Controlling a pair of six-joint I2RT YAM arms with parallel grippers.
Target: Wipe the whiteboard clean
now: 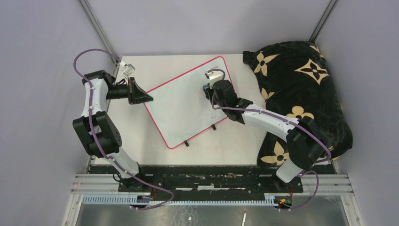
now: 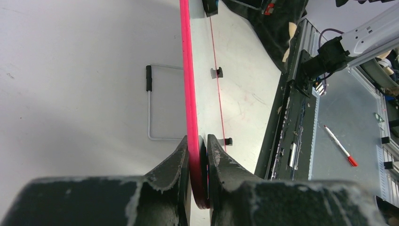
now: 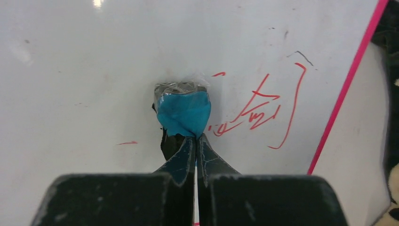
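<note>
Whiteboard (image 1: 188, 106) is being shown lying at a slant mid-bench, between the two arms, w/ its two black clips (image 1: 187, 143) along the near long edge. Bare bench (image 1: 136, 136) is being left visible to the board's left and in front of it.

L claw (image 2: 198, 143) is being closed on the board's left corner. In the wrist view the red border (image 2: 188, 70) is being squeezed between the fingers (image 2: 176, 160), one on each side.

R claw (image 3: 195, 141) is being held over the far-right part of the board, jaws pressed almost together and pinching a blue pad (image 3: 182, 113) w/ clear film at its tip. The pad is apparently being pressed onto the white surface.

Red scribbles (image 3: 263, 110) are being shown just right of the pad, and a short red dash (image 3: 127, 142) to its left.

A black blanket w/ beige flowers (image 1: 301, 94) is being seen bunched along the bench's right side, just beside the board's far-right corner.
</note>
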